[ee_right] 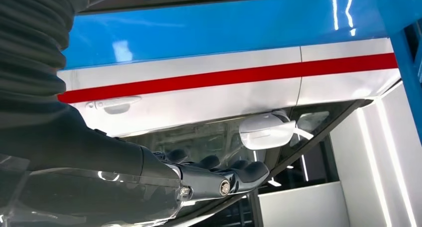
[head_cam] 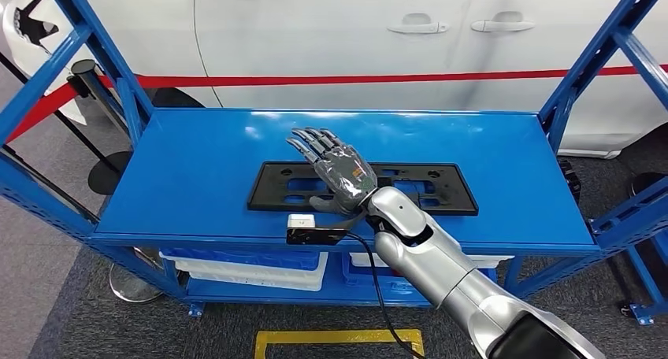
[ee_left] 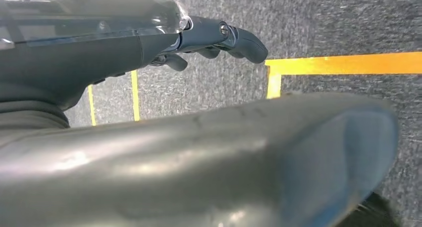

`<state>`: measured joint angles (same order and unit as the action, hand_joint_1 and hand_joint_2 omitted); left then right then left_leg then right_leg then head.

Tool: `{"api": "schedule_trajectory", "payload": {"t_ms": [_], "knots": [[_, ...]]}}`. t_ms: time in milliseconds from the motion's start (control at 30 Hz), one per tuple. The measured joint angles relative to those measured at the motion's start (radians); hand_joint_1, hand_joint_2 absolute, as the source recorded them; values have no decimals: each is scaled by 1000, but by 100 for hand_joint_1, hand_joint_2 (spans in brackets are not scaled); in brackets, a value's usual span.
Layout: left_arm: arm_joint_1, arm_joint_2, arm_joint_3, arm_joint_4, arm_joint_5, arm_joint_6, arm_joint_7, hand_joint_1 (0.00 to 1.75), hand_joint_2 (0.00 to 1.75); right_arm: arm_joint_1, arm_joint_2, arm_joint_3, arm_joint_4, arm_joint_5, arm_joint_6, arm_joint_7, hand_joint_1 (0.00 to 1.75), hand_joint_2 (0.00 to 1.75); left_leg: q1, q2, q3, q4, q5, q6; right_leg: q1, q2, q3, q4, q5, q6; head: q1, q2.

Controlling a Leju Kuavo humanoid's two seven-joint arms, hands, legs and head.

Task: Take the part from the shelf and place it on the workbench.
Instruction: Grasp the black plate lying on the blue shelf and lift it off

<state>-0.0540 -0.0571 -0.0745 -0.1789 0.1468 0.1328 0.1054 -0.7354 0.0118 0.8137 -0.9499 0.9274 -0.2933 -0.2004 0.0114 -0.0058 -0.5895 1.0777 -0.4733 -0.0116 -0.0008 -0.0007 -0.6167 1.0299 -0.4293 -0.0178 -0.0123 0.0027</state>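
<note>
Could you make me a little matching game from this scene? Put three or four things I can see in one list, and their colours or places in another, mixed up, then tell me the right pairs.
Things:
1. flat part
2. right hand
3. car
4. storage bins

Descriptions:
A. white with a red barrier tape in front of it, behind the shelf
B. black, lying on the blue shelf top
C. on the lower level, under the shelf top
D. fingers spread, above the black part

Pairs: 1-B, 2-D, 3-A, 4-C
</note>
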Motion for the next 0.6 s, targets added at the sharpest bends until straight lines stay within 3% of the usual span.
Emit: {"api": "schedule_trajectory", "payload": {"t_ms": [33, 133, 200, 300, 333, 367, 400, 500, 533, 600], "knots": [[-1, 0, 0, 0, -1, 1, 1, 0, 0, 0, 0, 0, 0, 1, 1, 1, 0, 175, -1, 0, 16, -34, 6, 4, 2, 0, -2, 2, 1, 4, 0, 0], [-1, 0, 0, 0, -3, 5, 2, 0, 0, 0, 0, 1, 0, 3, 3, 2, 0, 175, -1, -1, 18, -52, 11, 19, 2, 1, -8, 2, 5, 20, 1, 0], [0, 0, 0, 0, -4, 7, 3, 0, 0, 0, 0, 1, 0, 3, 3, 3, 0, 175, 2, 1, 19, -61, 20, 31, -1, 2, -21, 32, -19, 31, 3, 0], [1, 0, 0, 0, -5, 8, 3, 0, 0, 3, -1, 1, 0, 3, 4, 4, 0, 175, 4, 3, 15, -63, 25, 38, -7, 2, -101, 208, -111, 46, 5, 0], [1, 0, 0, 0, -6, 8, 3, 0, 0, 5, -1, 1, 1, 3, 4, 4, 0, 175, 4, 2, 14, -63, 25, 38, -8, 1, -125, 261, -128, 49, 5, 0], [2, 0, 0, 0, -6, 8, 3, 0, 0, 7, -1, 1, 1, 3, 5, 4, 0, 175, 4, 2, 13, -62, 25, 38, -10, 1, -134, 280, -126, 50, 5, 0], [2, 0, 0, 0, -6, 8, 3, 0, 0, 8, -2, 1, 2, 3, 8, 4, 0, 175, 4, 2, 14, -61, 25, 38, -11, 1, -121, 256, -103, 50, 5, 0], [1, 0, 0, 0, -8, 8, 3, 0, 0, 2, -2, 1, 3, 3, 22, 4, 0, 175, 2, 0, 18, -60, 21, 31, -10, 1, -22, 57, -14, 39, 5, 0], [0, 0, 0, 0, -9, 8, 3, 0, 0, 0, -2, 1, 5, 3, 26, 4, 0, 175, 1, 0, 17, -60, 20, 26, -7, 2, -2, 15, -3, 34, 5, 0], [-1, -1, 0, 0, -10, 8, 3, 0, 0, -3, -2, 2, 10, 3, 35, 4, 0, 175, -1, -1, 16, -62, 20, 15, -2, 3, 6, -6, -5, 26, 4, 0]]}}
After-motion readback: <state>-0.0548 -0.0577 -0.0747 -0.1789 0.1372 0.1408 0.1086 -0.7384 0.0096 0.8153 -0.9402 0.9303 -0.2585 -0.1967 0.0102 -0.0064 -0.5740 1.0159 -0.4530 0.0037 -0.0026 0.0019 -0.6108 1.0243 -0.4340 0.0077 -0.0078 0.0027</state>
